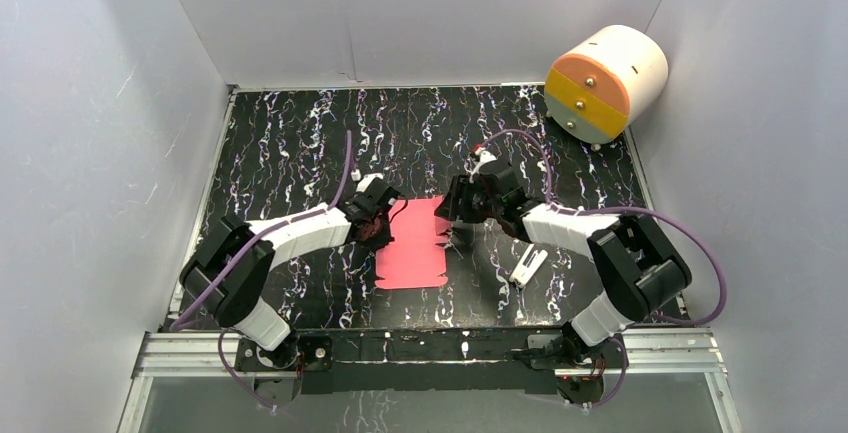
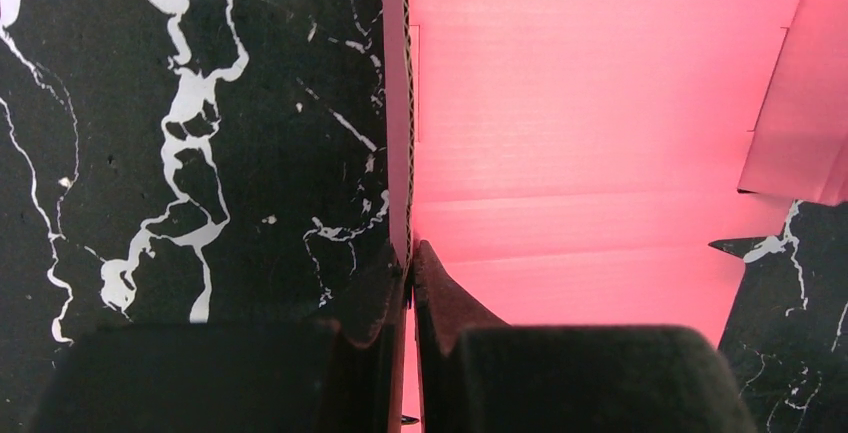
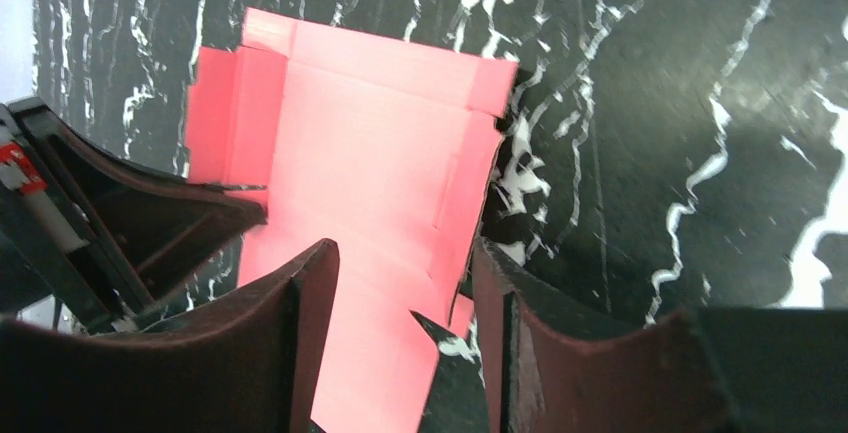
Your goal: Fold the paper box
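Observation:
The paper box (image 1: 412,248) is a pink-red notched card sheet lying mostly flat on the black marbled table, between the two arms. My left gripper (image 1: 386,217) is at its left edge. In the left wrist view that gripper (image 2: 410,253) is shut on a raised side flap (image 2: 397,133) standing on edge, with the rest of the sheet (image 2: 600,103) spreading to the right. My right gripper (image 1: 458,215) is at the sheet's right edge. In the right wrist view it (image 3: 405,248) stands open, its fingers straddling a raised right flap (image 3: 462,193) of the sheet (image 3: 370,153).
A big white-and-orange cylinder (image 1: 605,83) lies at the back right corner. A small white clip-like piece (image 1: 527,266) lies on the table by the right arm. White walls close in the table on three sides.

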Controlling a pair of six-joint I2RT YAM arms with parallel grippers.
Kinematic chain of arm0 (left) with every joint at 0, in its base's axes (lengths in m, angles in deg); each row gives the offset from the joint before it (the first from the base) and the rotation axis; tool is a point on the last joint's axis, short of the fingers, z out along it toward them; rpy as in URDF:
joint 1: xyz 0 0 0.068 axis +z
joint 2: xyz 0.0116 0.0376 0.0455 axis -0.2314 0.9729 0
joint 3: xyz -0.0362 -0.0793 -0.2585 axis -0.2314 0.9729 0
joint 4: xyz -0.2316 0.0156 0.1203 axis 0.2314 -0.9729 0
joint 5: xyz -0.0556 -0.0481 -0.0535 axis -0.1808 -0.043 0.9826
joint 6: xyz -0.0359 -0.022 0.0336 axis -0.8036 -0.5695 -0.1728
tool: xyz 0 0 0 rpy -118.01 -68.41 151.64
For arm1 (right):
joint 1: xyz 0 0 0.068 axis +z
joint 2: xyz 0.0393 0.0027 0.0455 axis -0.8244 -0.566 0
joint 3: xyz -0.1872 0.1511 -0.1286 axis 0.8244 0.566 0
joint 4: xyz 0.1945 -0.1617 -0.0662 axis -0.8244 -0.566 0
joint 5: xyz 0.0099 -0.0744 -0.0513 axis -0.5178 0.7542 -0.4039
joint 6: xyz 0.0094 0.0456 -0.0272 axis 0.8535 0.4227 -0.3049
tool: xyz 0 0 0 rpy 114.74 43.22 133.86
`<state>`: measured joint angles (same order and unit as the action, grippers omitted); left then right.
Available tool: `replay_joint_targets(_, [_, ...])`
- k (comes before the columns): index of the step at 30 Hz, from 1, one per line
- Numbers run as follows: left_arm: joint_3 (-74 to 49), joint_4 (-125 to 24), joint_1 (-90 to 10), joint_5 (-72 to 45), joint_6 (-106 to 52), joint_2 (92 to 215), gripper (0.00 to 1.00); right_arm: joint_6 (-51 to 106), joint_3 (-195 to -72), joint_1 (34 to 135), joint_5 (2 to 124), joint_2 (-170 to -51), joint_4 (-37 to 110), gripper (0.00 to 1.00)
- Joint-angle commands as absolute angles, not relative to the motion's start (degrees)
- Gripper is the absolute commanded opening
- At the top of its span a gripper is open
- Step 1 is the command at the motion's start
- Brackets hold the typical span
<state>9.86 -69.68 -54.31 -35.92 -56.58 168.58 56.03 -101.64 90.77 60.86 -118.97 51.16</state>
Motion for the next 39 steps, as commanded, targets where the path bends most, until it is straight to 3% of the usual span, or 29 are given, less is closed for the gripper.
replay_joint_targets(1, [13.0, -66.9, -52.2, -33.7, -59.2, 163.9, 0.0, 56.8, -97.7, 89.0, 61.7, -114.8, 54.2, 0.64])
replay_joint_targets(11, [18.6, -59.9, -44.7, -20.7, -63.6, 158.2, 0.0, 62.9, -88.9, 86.0, 53.8, -111.9, 61.6, 0.74])
replay_joint_targets(21, [20.3, -58.8, -42.0, -14.8, -66.5, 152.9, 0.0, 72.7, -87.1, 85.1, 45.9, -120.3, 74.3, 0.74])
replay_joint_targets(39, [23.4, -54.2, -40.8, -11.1, -73.5, 145.6, 0.01, 80.1, -84.7, 85.1, 43.5, -127.8, 86.3, 0.73])
